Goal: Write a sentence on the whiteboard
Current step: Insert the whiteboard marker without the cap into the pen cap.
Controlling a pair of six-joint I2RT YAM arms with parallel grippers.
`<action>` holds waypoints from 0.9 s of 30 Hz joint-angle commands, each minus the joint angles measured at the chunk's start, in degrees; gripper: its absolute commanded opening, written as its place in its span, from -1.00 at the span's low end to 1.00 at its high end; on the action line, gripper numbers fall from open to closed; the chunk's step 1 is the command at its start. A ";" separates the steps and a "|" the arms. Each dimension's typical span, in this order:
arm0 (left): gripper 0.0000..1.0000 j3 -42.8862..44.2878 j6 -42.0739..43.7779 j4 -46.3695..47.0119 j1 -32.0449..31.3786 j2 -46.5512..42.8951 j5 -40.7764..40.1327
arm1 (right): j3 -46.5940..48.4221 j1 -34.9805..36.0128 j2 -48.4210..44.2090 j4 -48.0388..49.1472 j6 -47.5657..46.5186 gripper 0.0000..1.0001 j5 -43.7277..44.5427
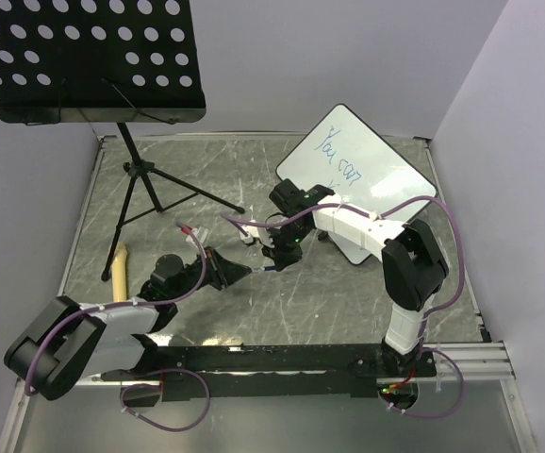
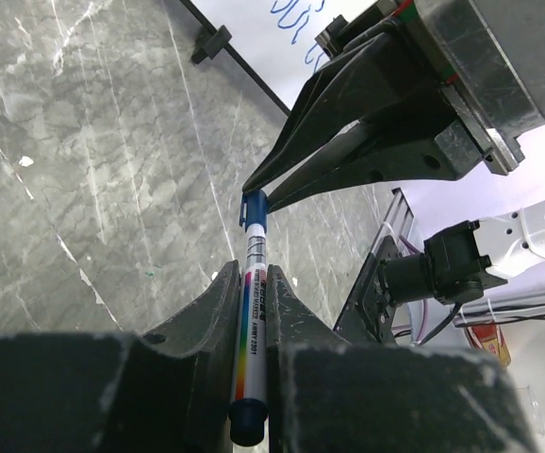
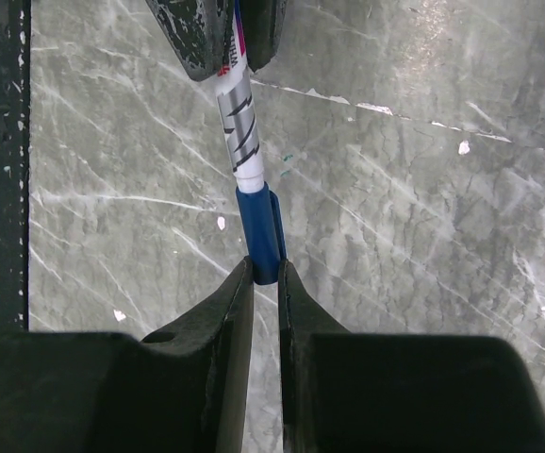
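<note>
Left gripper (image 2: 256,283) clamps the marker (image 2: 258,247) barrel; right gripper (image 3: 265,274) pinches its cap (image 3: 256,222), long axis running gripper to gripper. Whiteboard (image 1: 376,175), bearing the sentence (image 1: 337,156), stands just behind the right gripper.

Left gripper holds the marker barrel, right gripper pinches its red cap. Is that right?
Not quite: the cap is blue, not red, as the right wrist view shows. The left gripper does hold the marker barrel and the right gripper does pinch the cap.
</note>
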 commanded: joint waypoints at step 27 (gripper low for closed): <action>-0.98 5.94 0.03 10.60 -7.35 12.11 -1.18 | -0.48 3.15 -7.88 10.27 7.70 -1.00 -8.04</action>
